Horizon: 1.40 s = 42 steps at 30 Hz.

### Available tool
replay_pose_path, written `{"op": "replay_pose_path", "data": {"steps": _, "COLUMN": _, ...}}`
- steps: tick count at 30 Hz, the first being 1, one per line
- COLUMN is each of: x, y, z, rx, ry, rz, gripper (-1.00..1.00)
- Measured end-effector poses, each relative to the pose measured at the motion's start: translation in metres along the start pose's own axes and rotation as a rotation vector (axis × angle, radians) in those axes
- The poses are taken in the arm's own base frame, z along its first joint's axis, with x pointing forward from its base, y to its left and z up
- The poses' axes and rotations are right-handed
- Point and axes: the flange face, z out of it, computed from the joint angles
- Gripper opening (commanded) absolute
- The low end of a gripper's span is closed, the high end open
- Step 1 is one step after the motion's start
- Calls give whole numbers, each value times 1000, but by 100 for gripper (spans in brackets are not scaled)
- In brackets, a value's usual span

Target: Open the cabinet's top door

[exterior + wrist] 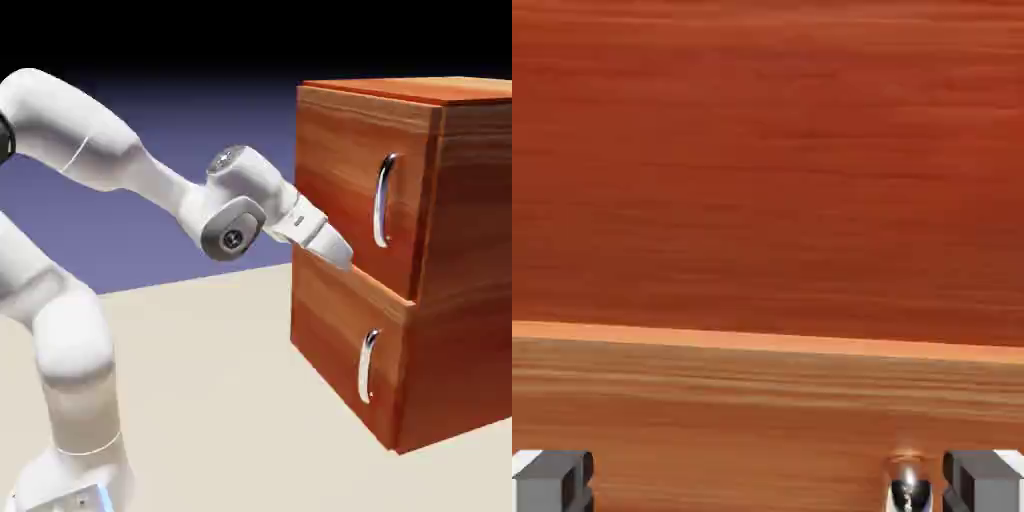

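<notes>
Exterior view
- Cabinet (440,270): was seen on the counter (220,380) at the picture's right, boxy, of reddish-brown wood grain, with two stacked panels.
- Top door (350,180): was found shut, flush with the cabinet front; no gap was seen along its edges.
- Top handle (382,200): a curved silver bar, set upright near the door's right edge, untouched.
- Lower panel (340,330): shorter, shut, with its own silver handle (368,366).
- Arm (110,150): was seen rising from the lower left and reaching right toward the cabinet.
- Gripper (340,255): was placed close before the seam between the two panels, left of and below the top handle; whether it touched the wood could not be told.

Hand view
- Field: was filled by wood grain, with a pale band (762,342) running across it, judged to be the edge between the panels.
- Fingertips (552,480): were shown at the two bottom corners, well apart; the jaws were spread wide and nothing was held between them.
- Silver glint (910,488): was seen just beside the right fingertip, judged to be a handle's end; which handle could not be told.

Judgement
- Step in hand: the approach to the handle, no grasp yet made.
- Next move: the gripper would have to be raised and shifted toward the top handle, so that the bar came between the jaws, then closed and pulled outward.
</notes>
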Motion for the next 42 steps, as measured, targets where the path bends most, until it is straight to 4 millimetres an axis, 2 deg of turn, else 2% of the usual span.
{"op": "replay_pose_path", "data": {"steps": 9, "x": 5, "y": -24, "z": -33, "rx": 61, "ry": 62, "rz": -48, "gripper": 0}}
{"op": "replay_pose_path", "data": {"steps": 19, "x": 10, "y": -34, "z": -66, "rx": 127, "ry": 149, "rz": -78, "gripper": 0}}
{"op": "replay_pose_path", "data": {"steps": 31, "x": 20, "y": -23, "z": -90, "rx": 218, "ry": 271, "rz": -79, "gripper": 0}}
{"op": "replay_pose_path", "data": {"steps": 42, "x": 33, "y": 1, "z": -92, "rx": 320, "ry": 384, "rz": -50, "gripper": 0}}
